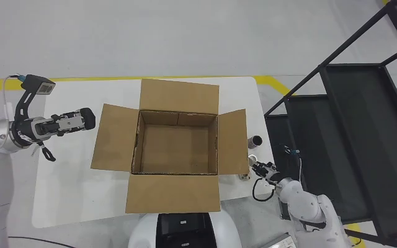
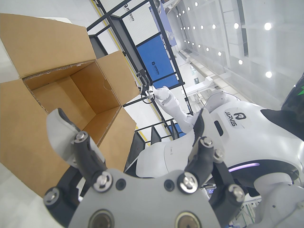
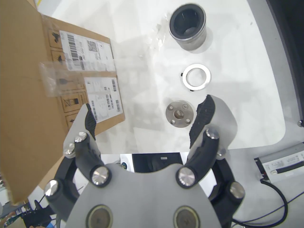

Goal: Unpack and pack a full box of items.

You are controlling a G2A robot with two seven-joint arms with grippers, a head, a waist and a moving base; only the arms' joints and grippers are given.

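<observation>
An open cardboard box (image 1: 177, 149) stands in the middle of the white table, all flaps spread, its inside bare. My left gripper (image 1: 79, 120) hangs open to the left of the box, level with its left flap (image 2: 28, 141). My right gripper (image 3: 147, 112) is open above the table's right edge, beside the right flap (image 3: 78, 72). Three metal parts lie there in a row: a dark-lined cylinder (image 3: 187, 29), a flat ring (image 3: 196, 77) and a round flange (image 3: 178, 115) with bolt holes. The flange sits close to one fingertip (image 3: 206, 110).
A dark metal shelf rack (image 1: 338, 142) stands right of the table. The table's rounded right edge (image 3: 280, 110) runs close to the parts. Cables and a grey unit (image 3: 280, 164) lie below that edge. Loose clear tape (image 3: 51, 79) hangs off the right flap.
</observation>
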